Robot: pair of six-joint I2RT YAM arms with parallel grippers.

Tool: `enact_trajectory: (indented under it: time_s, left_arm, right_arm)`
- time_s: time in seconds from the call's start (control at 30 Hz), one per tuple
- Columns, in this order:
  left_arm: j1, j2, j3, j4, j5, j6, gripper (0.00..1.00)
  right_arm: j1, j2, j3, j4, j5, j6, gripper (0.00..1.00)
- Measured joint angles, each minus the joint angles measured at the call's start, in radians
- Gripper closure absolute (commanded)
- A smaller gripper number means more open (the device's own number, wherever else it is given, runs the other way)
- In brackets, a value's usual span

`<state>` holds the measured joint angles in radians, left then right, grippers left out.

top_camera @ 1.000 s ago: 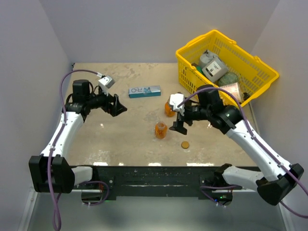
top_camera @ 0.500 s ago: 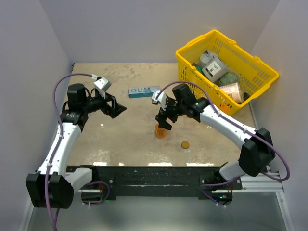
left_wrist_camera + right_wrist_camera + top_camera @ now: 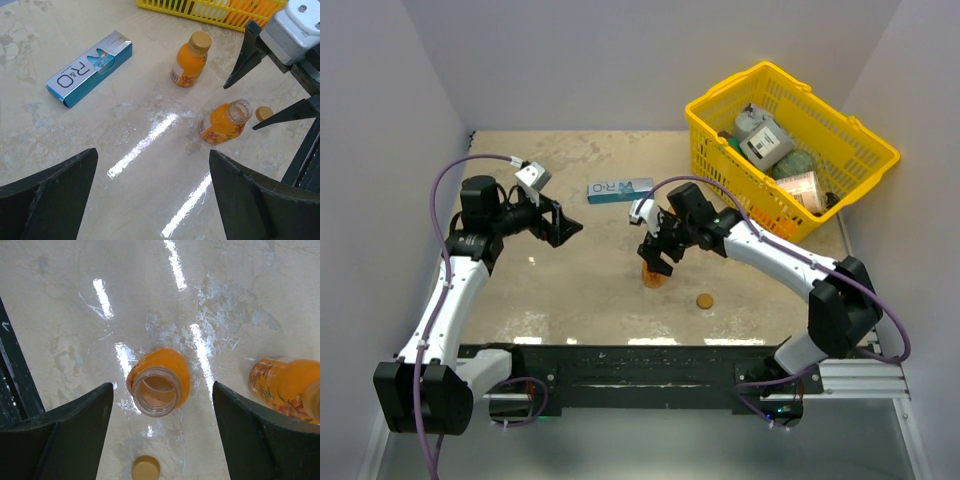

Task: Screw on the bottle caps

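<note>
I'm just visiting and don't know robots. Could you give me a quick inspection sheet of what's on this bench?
Surface: beige marbled tabletop, shiny with glare.
Job's things: capped bottle and open bottle, both upright; loose cap lying flat beside the open one.
Clutter: blue-and-white box; yellow basket holding assorted items.
Claws: left claw open, holding nothing; right claw open above the open bottle, not touching it.
Cables: purple cables running along both arms.
Surroundings: plain white walls.
</note>
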<state>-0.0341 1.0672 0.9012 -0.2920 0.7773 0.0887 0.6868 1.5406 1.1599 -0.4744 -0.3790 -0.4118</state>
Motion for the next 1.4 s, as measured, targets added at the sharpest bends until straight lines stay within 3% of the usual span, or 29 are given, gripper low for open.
enact_trajectory:
  time_s: [0.23,0.63,0.8,0.93,1.2,1.4]
  left_arm:
    - [0.000,0.000,0.000,0.001,0.000,0.000,0.02]
    - [0.000,0.025,0.000,0.022,0.021,0.000,0.01]
    - [-0.008,0.061,0.000,0.021,0.042,0.011,0.01]
    - [-0.028,0.068,0.000,0.014,0.061,0.042,0.00]
    - [-0.184,0.044,-0.034,-0.019,0.147,0.220,0.00]
    - [-0.261,0.044,-0.034,0.014,0.187,0.253,0.01]
  right_arm:
    - [0.000,0.010,-0.023,0.020,0.028,0.012,0.35]
    - [0.000,0.011,-0.037,0.055,0.030,0.016,0.45]
    - [0.000,0.011,-0.047,0.081,0.028,0.006,0.73]
    - [0.000,0.010,-0.041,0.071,0.023,-0.010,0.86]
    - [0.000,-0.039,0.164,-0.137,-0.083,-0.078,0.91]
    - [0.000,-0.145,0.276,-0.181,-0.174,-0.092,0.91]
